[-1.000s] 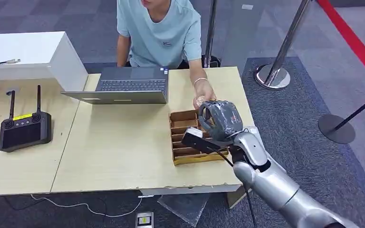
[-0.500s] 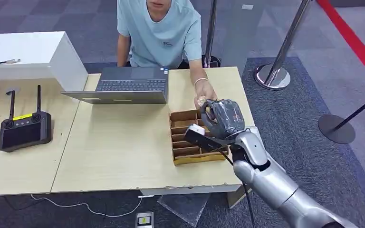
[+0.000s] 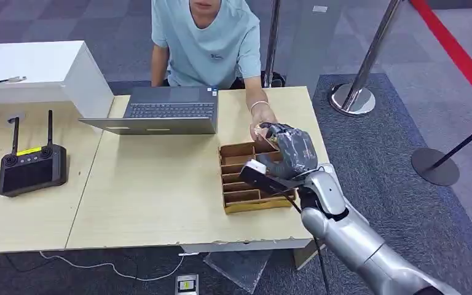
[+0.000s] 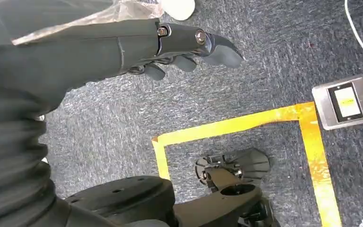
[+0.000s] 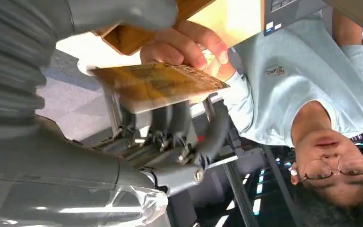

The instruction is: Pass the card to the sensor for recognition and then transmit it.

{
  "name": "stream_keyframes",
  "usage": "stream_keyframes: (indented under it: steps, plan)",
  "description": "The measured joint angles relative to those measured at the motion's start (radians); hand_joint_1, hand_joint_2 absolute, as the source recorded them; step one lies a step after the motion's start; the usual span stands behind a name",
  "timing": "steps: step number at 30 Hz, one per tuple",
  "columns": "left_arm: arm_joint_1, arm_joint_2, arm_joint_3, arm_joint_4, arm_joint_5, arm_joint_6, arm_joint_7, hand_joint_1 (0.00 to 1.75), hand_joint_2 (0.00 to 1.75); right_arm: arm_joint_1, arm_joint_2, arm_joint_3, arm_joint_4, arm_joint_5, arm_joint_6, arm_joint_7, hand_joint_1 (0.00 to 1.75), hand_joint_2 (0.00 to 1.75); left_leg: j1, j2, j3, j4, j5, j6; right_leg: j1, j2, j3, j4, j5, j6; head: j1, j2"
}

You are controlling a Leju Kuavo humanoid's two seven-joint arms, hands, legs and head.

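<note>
A golden card (image 5: 158, 82) lies flat across the dark fingers (image 5: 170, 123) of my right hand (image 3: 289, 150), and the grey thumb (image 5: 123, 14) stands apart above it. A person's hand (image 5: 184, 47) pinches the card's far end. In the head view that person's hand (image 3: 263, 123) meets my fingertips above the back right corner of a brown cardboard divider box (image 3: 239, 196). My left hand (image 4: 179, 45) hangs over the carpet with loosely bent fingers and nothing in it.
A person in a light blue shirt (image 3: 206, 43) sits behind the wooden table (image 3: 153, 196) at an open laptop (image 3: 166, 109). A black controller with antennas (image 3: 32, 166) and a white box (image 3: 37, 70) sit at the left. Stanchion bases (image 3: 351, 98) stand on the right.
My right hand has moved a little toward the person, and its fingers have stretched out from a curled shape. The person's hand has stayed at the card.
</note>
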Motion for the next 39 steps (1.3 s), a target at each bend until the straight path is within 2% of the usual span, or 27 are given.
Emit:
stream_keyframes:
  steps: [33, 34, 35, 39]
  plan:
    - [0.0, 0.0, 0.0, 0.0, -0.002, 0.001, 0.004, 0.0, 1.75, 0.002, 0.009, -0.042, 0.026, -0.026, -0.03, 0.011, 0.0, 1.75, 0.0, 0.0, 0.0, 0.0, 0.0, 0.0, 0.0, 0.0, 0.0, 0.0, 0.0, 0.0, 0.0, 0.0]
    - [0.0, 0.0, 0.0, 0.0, -0.002, 0.001, 0.004, 0.0, 1.75, 0.002, 0.009, -0.043, 0.029, -0.026, -0.03, 0.011, 0.1, 1.75, 0.0, 0.0, 0.0, 0.0, 0.0, 0.0, 0.0, 0.0, 0.0, 0.0, 0.0, 0.0, 0.0, 0.0]
    - [0.0, 0.0, 0.0, 0.0, -0.002, 0.001, 0.004, 0.0, 1.75, 0.002, 0.009, -0.043, 0.029, -0.026, -0.03, 0.011, 0.63, 1.75, 0.0, 0.0, 0.0, 0.0, 0.0, 0.0, 0.0, 0.0, 0.0, 0.0, 0.0, 0.0, 0.0, 0.0]
    - [0.0, 0.0, 0.0, 0.0, -0.002, 0.001, 0.004, 0.0, 1.75, 0.002, 0.009, -0.043, 0.029, -0.026, -0.03, 0.011, 0.63, 1.75, 0.0, 0.0, 0.0, 0.0, 0.0, 0.0, 0.0, 0.0, 0.0, 0.0, 0.0, 0.0, 0.0, 0.0]
